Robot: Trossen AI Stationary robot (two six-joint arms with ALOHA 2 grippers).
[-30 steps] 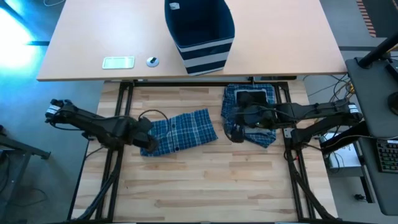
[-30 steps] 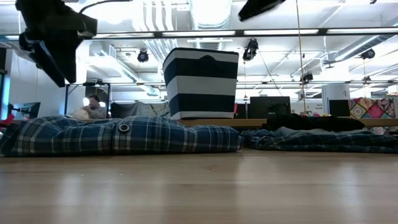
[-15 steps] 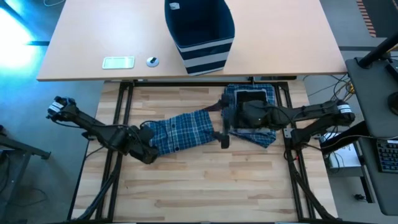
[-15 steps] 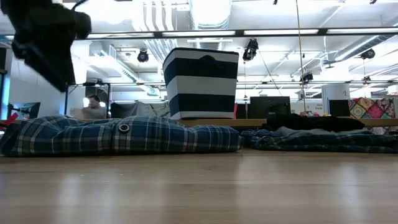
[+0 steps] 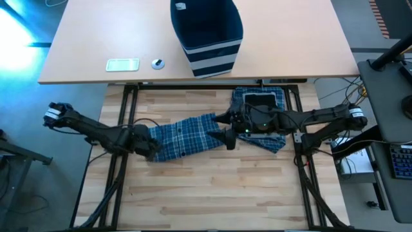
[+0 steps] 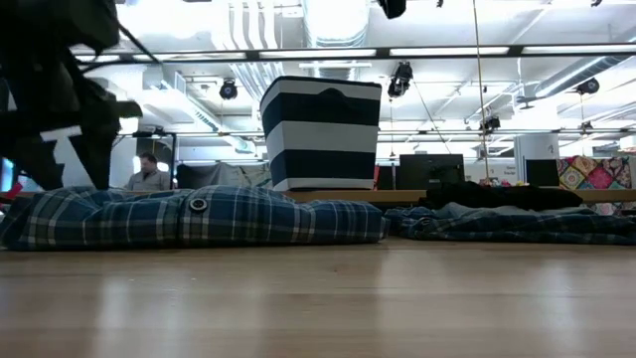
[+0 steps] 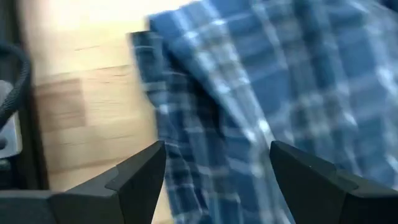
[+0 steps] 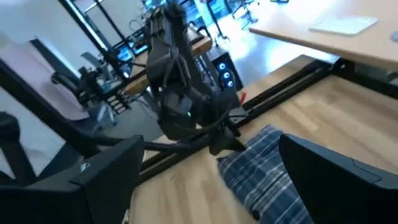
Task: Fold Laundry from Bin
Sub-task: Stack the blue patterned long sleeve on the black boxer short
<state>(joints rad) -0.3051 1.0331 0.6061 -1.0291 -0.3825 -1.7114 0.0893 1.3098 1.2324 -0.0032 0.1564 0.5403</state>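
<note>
A blue-and-white plaid garment (image 5: pixel 187 136) lies spread on the wooden worktop (image 5: pixel 212 187), roughly in the middle between the two arms. The left gripper (image 5: pixel 149 148) is down at the garment's left end; in the left wrist view its jaws stand well apart, one dark finger (image 7: pixel 134 183) over bare wood and the other over the plaid cloth (image 7: pixel 273 106), with nothing clamped between them. The right gripper (image 5: pixel 226 129) reaches in from the right and hangs over the garment's right end, jaws spread wide and empty. Behind it, toward the right side of the worktop, lies a second plaid piece (image 5: pixel 270 138) with a small black piece (image 5: pixel 259 101) resting on top of it. The bin (image 5: pixel 206 35), navy with pale stripes around its lower half, stands upright on the lighter desk (image 5: pixel 90 38) beyond the worktop, well apart from both garments. In the low view a person (image 6: pixel 149 174) sits in the room behind.
</note>
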